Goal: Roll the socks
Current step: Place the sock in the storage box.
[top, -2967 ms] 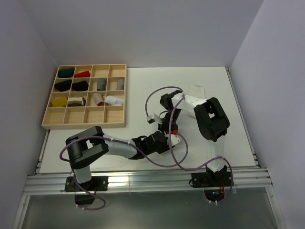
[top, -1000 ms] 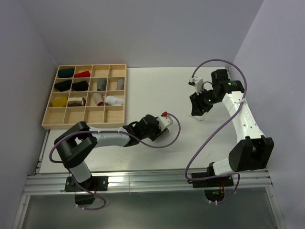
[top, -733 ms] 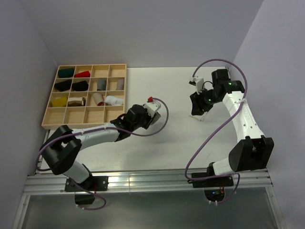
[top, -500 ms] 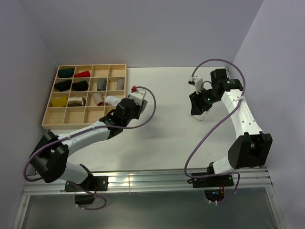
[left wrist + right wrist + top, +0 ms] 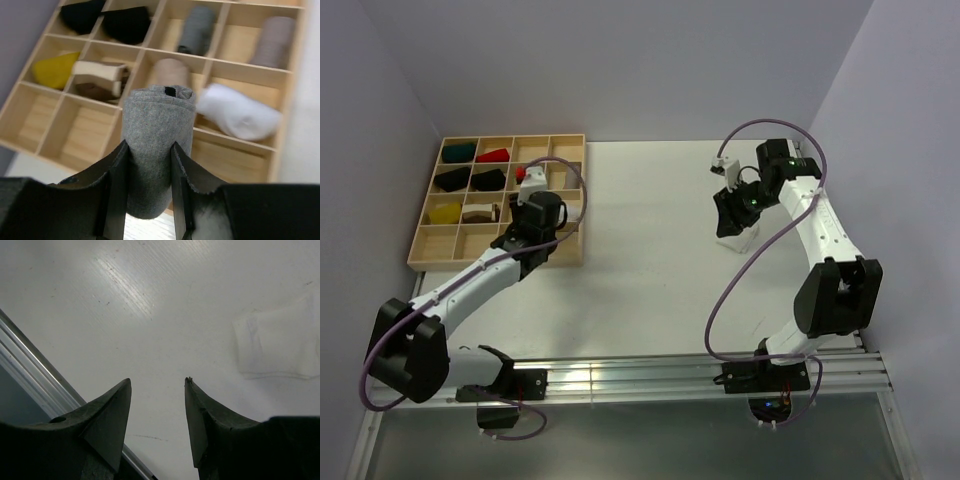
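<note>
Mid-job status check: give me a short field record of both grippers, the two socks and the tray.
left gripper: shut on the grey sock, which is rolled and held above the wooden tray
right gripper: open, holding nothing, above the table
white sock: lying flat on the table, looks unrolled, apart from the right gripper
tray contents: cloth bundles in the far rows; visible near compartments look empty
compartment under grey sock: cannot tell

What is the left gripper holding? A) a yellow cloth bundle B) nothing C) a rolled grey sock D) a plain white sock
C: the left wrist view shows the left gripper closed on the rolled grey sock above the wooden tray.
</note>
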You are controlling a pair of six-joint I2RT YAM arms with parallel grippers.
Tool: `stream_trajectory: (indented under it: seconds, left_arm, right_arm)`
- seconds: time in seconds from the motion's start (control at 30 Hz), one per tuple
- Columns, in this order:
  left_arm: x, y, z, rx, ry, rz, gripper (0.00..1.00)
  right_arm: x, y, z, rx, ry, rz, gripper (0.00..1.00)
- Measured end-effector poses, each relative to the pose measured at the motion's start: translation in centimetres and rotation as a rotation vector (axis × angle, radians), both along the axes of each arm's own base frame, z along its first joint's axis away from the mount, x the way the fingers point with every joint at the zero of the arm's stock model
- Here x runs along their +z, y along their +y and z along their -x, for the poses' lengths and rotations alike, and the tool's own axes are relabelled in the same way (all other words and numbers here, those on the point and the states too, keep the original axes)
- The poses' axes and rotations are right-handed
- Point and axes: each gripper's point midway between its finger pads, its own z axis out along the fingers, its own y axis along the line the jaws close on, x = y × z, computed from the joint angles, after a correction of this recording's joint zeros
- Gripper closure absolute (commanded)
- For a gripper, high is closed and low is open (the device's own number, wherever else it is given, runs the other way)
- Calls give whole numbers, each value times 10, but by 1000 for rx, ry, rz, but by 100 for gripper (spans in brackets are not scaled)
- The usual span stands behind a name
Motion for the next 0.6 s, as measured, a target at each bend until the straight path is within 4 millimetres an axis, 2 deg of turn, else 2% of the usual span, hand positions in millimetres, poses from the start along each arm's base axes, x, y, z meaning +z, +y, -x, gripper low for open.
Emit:
stream_trajectory:
  seconds: [0.3, 0.4, 0.6]
  left_arm:
    - [-6, 104, 13, 349, 38, -30, 100]
    - [-13, 132, 17, 443, 74, -48, 100]
    - [-23, 173, 23, 543, 148, -91, 100]
  right_arm:
    - [-10, 5, -5, 40, 24, -27, 46]
    - [-15, 7, -8, 58, 31, -34, 46]
    - [-22, 10, -11, 87, 44, -50, 46]
